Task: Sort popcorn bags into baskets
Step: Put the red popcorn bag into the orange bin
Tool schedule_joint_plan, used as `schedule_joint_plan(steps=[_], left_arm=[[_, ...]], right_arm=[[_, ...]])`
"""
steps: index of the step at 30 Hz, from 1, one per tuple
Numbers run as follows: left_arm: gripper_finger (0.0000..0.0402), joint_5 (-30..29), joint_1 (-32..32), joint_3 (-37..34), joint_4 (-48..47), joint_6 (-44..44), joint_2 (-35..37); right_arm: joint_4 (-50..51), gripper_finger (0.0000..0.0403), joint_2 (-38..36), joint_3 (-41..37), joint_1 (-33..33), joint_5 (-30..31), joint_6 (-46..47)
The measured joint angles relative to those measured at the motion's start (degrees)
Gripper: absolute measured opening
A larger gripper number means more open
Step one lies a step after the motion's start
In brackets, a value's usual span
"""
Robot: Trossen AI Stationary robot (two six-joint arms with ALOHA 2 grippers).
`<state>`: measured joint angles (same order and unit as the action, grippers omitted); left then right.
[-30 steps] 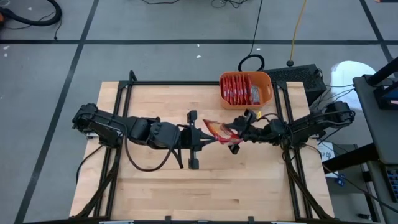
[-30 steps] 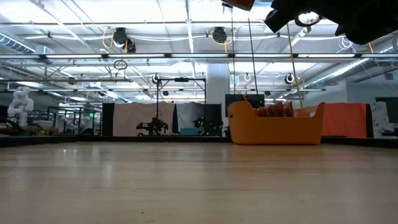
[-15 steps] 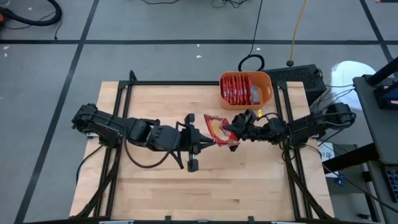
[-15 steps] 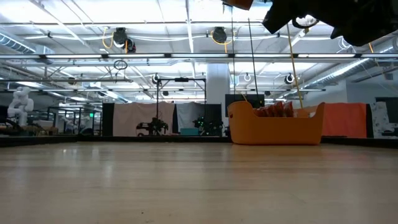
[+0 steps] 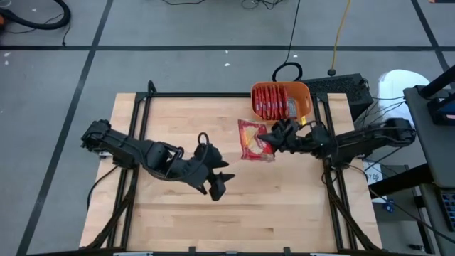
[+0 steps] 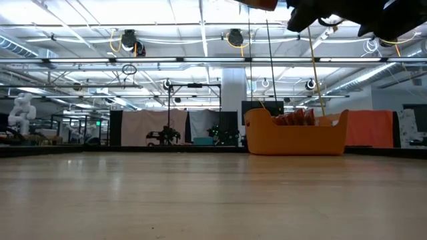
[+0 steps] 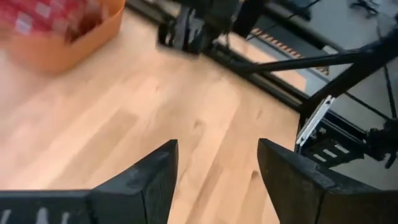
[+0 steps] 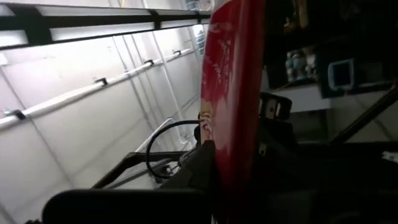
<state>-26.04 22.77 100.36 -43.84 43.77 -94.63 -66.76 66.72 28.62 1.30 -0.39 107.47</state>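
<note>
Wooden table [image 5: 170, 114] from above: right gripper [image 5: 274, 139] clamps a bag [image 5: 254, 139] near the tub [image 5: 304, 107]; left gripper [image 5: 217, 181] gapes empty. Low view crops both arms.

The orange tub [image 7: 59, 37] is blurred and cut off, its red packets [image 7: 43, 14] seemingly indistinct.

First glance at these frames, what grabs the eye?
The red popcorn bag held up over the table's far right part by the right gripper, shut on it, just short of the orange basket. That basket sits at the far right corner, already packed with red bags standing on edge. The left gripper hangs open and empty over mid-table.
</note>
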Motion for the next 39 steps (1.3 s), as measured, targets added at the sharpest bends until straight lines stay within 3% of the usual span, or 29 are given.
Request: schedule_joint_plan(steps=[6,13,18,22,31,39], left_arm=[[0.0218,-3.51,-0.24,-0.02,-7.22,8.44,0.0],[0.0174,-8.0,-4.02,-0.02,-16.37,2.95,0.0],[0.0154,-7.74,-10.41,-0.02,-19.52,-0.31,0.16],[0.0146,-1.76,-16.48,-0.02,-16.31,-9.43,0.2],[0.0136,22.36,-27.84,-0.02,-1.76,-28.06,0.26],[0.0136,25.8,-31.79,-2.01,-0.86,-32.59,3.93]], right_arm=[[14.07,0.0029,-10.43,0.0,-4.92,-1.33,-4.14],[29.16,0.0029,-19.08,0.02,-9.97,-2.5,-4.34],[41.05,0.0029,-21.36,6.51,-12.38,2.27,-7.17],[54.58,0.0029,-20.32,15.8,-15.47,3.26,-12.0],[81.3,0.0029,-17.23,31.75,-22.29,3.22,-23.46],[97.03,0.0029,-14.1,42.47,-29.01,1.68,-34.39]])
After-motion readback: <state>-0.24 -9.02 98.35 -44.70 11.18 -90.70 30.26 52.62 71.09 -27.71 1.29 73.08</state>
